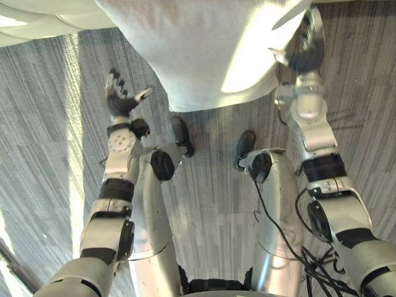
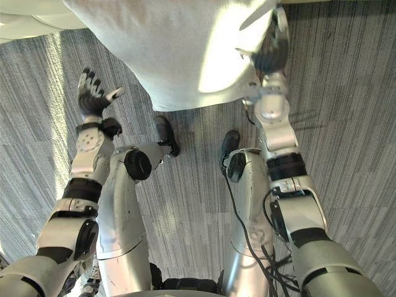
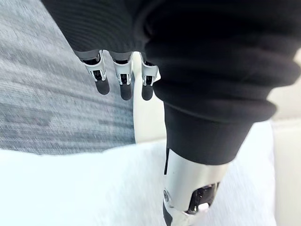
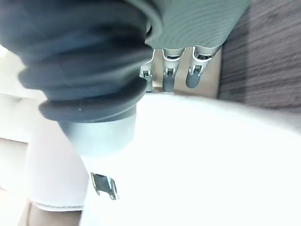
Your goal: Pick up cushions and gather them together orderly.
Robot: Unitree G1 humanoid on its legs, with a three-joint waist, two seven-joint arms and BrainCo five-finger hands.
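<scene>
White cushion [image 1: 204, 55]: large and soft, at the far middle of the head views. Its lower corner hangs over the carpet [image 1: 49, 161]. Its far part runs out of view, so I cannot tell what bears its weight.
Right hand [image 1: 306, 46]: still moving above the cushion's right edge, fingers straight along the side and thumb reaching out over the cloth. It is open, not clenched round anything.
Left hand [image 1: 120, 96]: released, fingers spread, palm turned toward the cushion's left edge. It is near that edge but apart from it.
Carpet: grey and ribbed, crossed by a sunlit band on the left.
Sofa [image 1: 31, 25]: pale, in the far left corner, just beside the cushion's upper left side.
Step in hand: probably bringing both palms onto opposite sides for a two-handed lift.
Risk: pressed from one side only, the cushion could swing or slide off the right palm. The soft filling gives, so a light squeeze may let it sag and drop. If the left palm meets the low corner and not the side, the cushion would likely twist.
Edges: the left edge slants down to the low corner, and the right edge lies under the right hand.
Open room: bare carpet to either side, so the left hand has a free path inward. The sofa closes off the far left.
</scene>
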